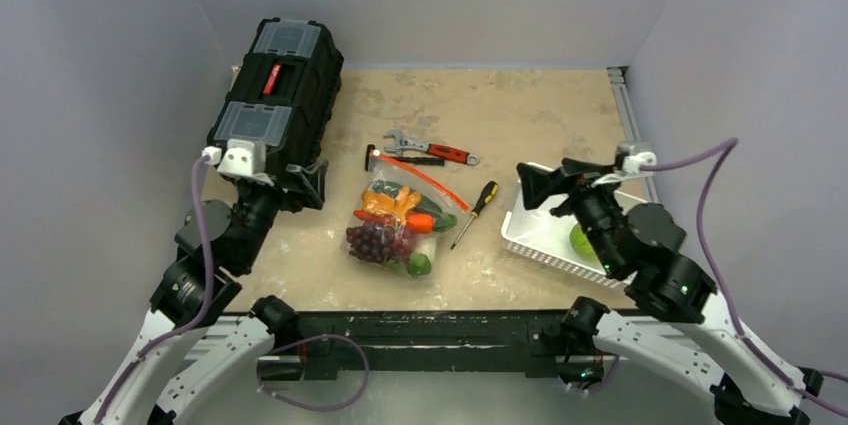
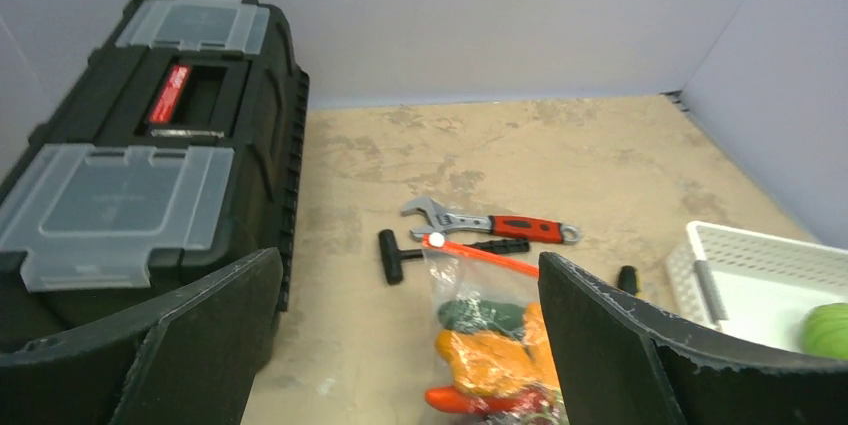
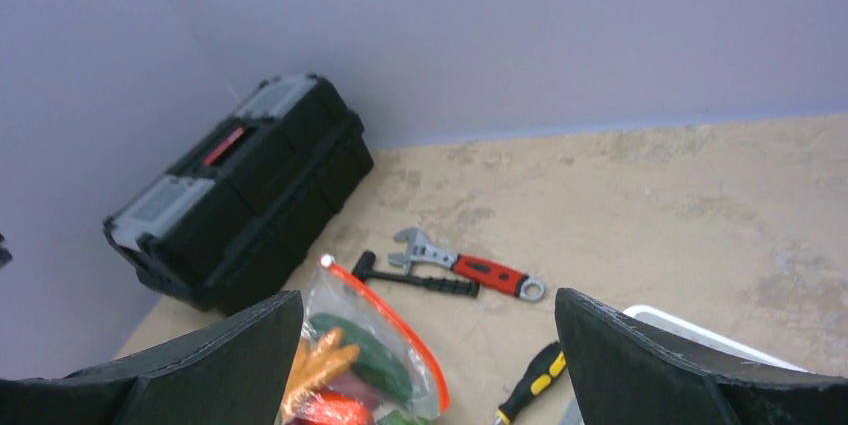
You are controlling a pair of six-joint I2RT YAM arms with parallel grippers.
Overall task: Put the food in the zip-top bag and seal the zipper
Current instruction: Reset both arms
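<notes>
Looking down on the table, you will find the zip-top bag (image 1: 398, 207) lying near its middle, the food (image 1: 385, 230) packed inside it: dark grapes, orange and green pieces. The zipper (image 1: 428, 178) runs along the bag's far edge, its white slider (image 2: 433, 240) at the left end; whether it is sealed you cannot tell. Your left gripper (image 2: 408, 260) hangs by the black toolbox (image 1: 275, 105) at the left edge, jaws spread wide, holding nothing. Your right gripper (image 3: 428, 295) hangs over the white basket (image 1: 530, 235) at the right edge, likewise spread and empty.
</notes>
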